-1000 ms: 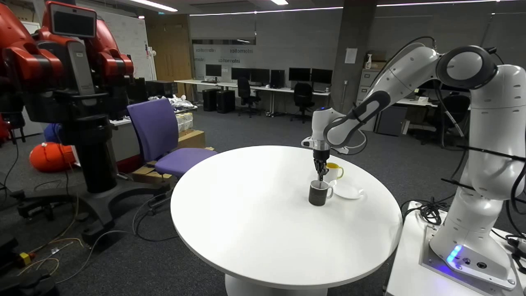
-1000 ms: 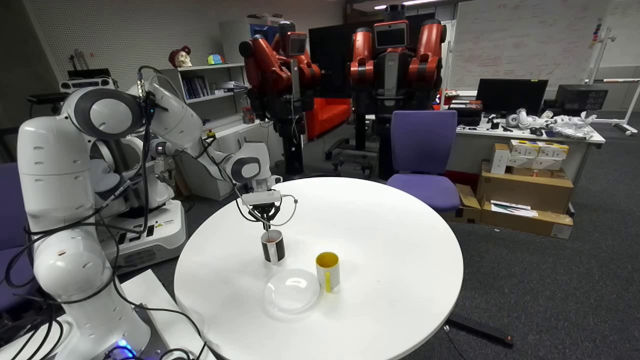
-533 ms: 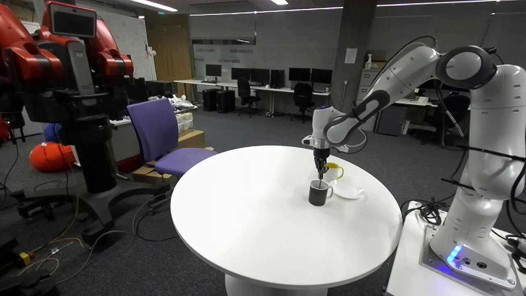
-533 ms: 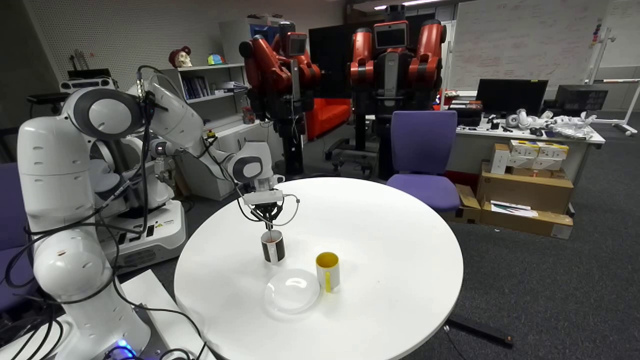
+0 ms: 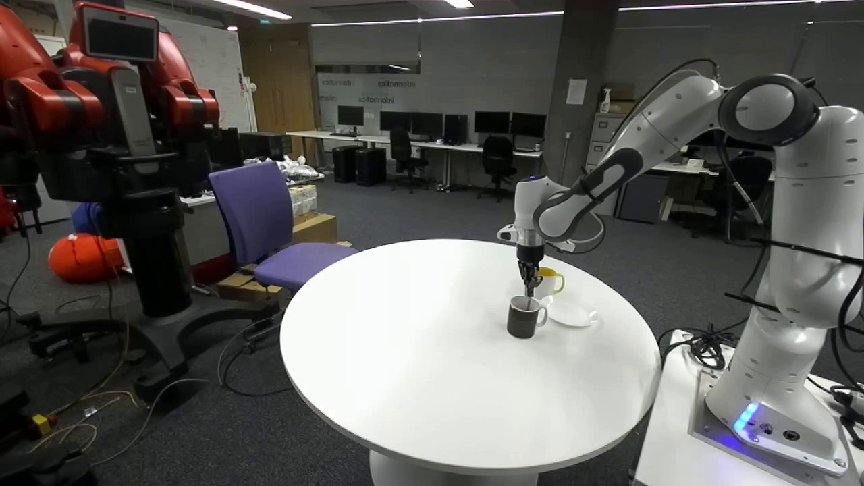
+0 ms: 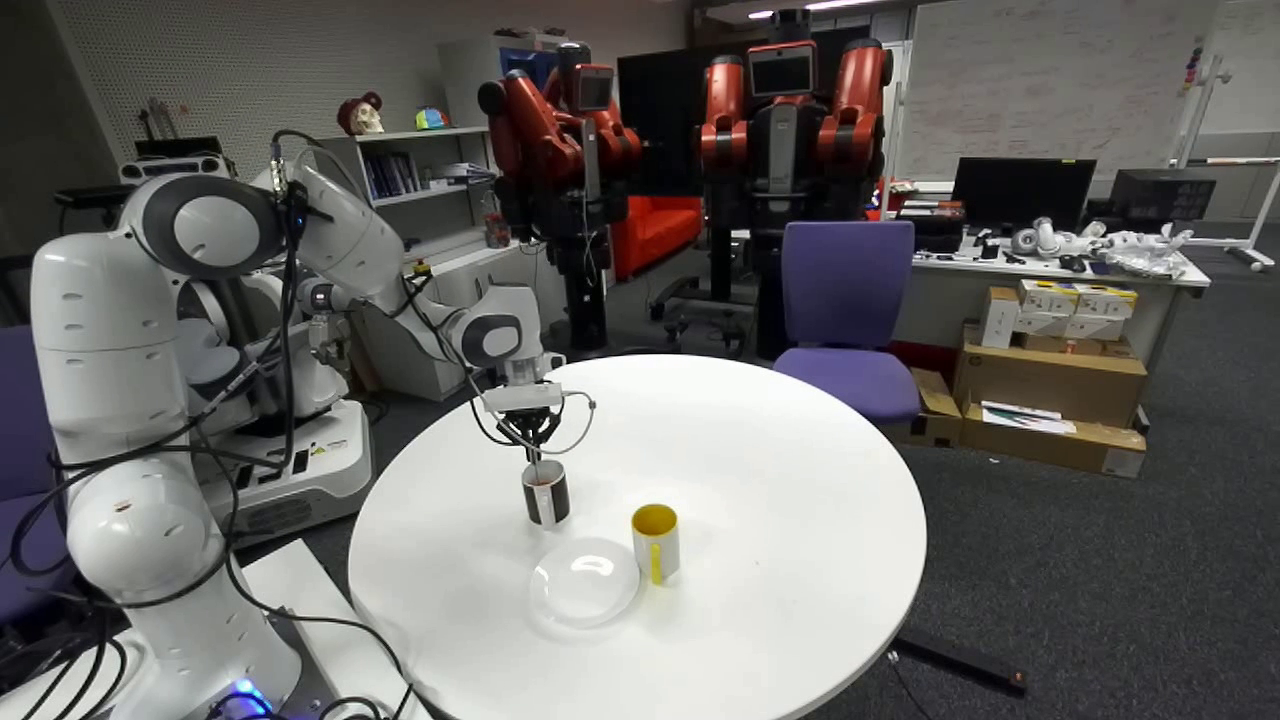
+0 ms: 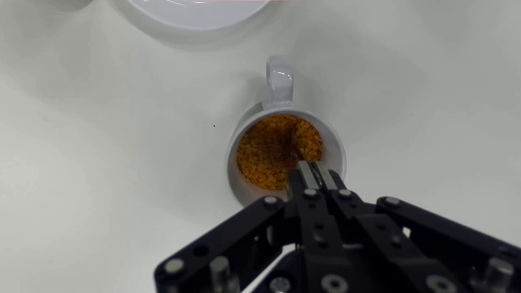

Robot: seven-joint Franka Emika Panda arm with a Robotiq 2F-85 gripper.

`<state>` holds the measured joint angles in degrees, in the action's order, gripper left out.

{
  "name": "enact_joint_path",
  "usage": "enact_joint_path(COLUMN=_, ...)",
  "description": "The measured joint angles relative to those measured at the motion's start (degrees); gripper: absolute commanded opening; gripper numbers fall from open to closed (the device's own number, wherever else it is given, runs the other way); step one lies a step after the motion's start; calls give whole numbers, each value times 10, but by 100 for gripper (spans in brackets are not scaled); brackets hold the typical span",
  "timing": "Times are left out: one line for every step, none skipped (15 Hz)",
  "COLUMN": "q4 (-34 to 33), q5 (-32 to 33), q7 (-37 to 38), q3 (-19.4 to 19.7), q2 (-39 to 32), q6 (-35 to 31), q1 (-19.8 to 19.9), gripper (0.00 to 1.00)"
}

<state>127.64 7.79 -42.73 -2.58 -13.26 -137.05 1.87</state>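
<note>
A dark grey mug with a white handle stands upright on the round table, in both exterior views (image 5: 521, 324) (image 6: 561, 497). In the wrist view the mug (image 7: 334, 151) is seen from above, with orange-brown flakes or textured contents (image 7: 262, 169) inside. My gripper (image 7: 312, 165) is shut on a thin utensil (image 7: 298, 153) that reaches down into the mug; its lower end is hard to make out. The gripper also shows just above the mug's rim in both exterior views (image 5: 529, 291) (image 6: 534, 452). A white plate (image 6: 585, 585) and a white mug with yellow inside (image 6: 657, 556) stand nearby.
The round white table (image 5: 418, 364) carries all these things. The plate (image 5: 572, 314) lies beside the grey mug's handle, and the yellow-lined mug (image 5: 559, 282) stands behind the gripper in that exterior view. A purple chair (image 6: 848, 330) stands by the table. Cables hang along the arm.
My gripper has shifted slightly back and forth over the mug, the utensil's upper part moving with it. The mugs and the plate have not moved.
</note>
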Motion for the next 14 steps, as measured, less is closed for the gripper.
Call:
enact_joint_path(q4=0, q5=0, q7=0, q3=-2, q2=0, q6=0, q1=0, gripper=1)
enact_joint_path(q4=0, q5=0, q7=0, q3=-3, q2=0, q6=0, q1=0, gripper=1)
enact_joint_path(q4=-1, q5=0, q7=0, q3=-3, q2=0, q6=0, q1=0, gripper=1)
enact_joint_path(q4=-1, q5=0, q7=0, q3=-3, q2=0, q6=0, q1=0, gripper=1)
enact_joint_path(q4=-2, q5=0, q7=0, q3=-2, q2=0, q6=0, q1=0, gripper=1)
enact_joint_path(q4=-2, q5=0, q7=0, q3=-1, q2=0, q6=0, q1=0, gripper=1)
enact_joint_path(q4=-3, q5=0, q7=0, q3=1, q2=0, q6=0, q1=1, gripper=1)
enact_joint_path(q4=-3, q5=0, q7=0, q3=3, q2=0, q6=0, q1=2, gripper=1)
enact_joint_path(q4=-4, q5=0, q7=0, q3=4, q2=0, q6=0, q1=4, gripper=1)
enact_joint_path(q4=-5, q5=0, q7=0, q3=6, q2=0, q6=0, q1=6, gripper=1)
enact_joint_path(q4=-5, q5=0, q7=0, q3=9, q2=0, q6=0, q1=7, gripper=1)
enact_joint_path(q4=-5, q5=0, q7=0, q3=11, q2=0, q6=0, q1=8, gripper=1)
enact_joint_path(q4=-5, q5=0, q7=0, q3=12, q2=0, q6=0, q1=10, gripper=1)
enact_joint_path(q4=-5, q5=0, q7=0, q3=12, q2=0, q6=0, q1=12, gripper=1)
